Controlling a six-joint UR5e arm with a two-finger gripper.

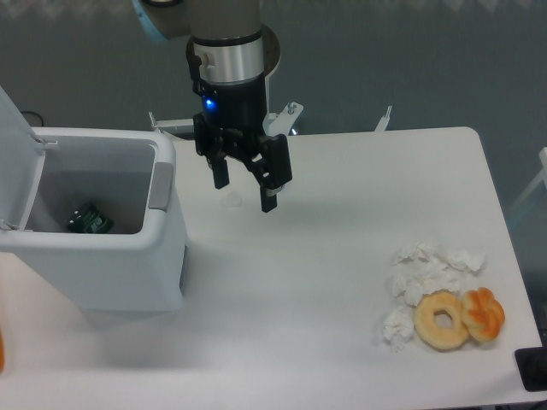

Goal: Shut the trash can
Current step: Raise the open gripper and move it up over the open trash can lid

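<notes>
The trash can is a boxy white bin at the left of the table. Its white lid stands open, swung up at the far left. A grey latch strip sits on the right rim. The pale grey inside holds a dark green object at the bottom. My gripper hangs above the table just right of the bin. Its two black fingers are spread apart and hold nothing.
Crumpled white tissues lie at the right front of the table. A plain donut and an orange pastry lie beside them. A dark object sits at the right front corner.
</notes>
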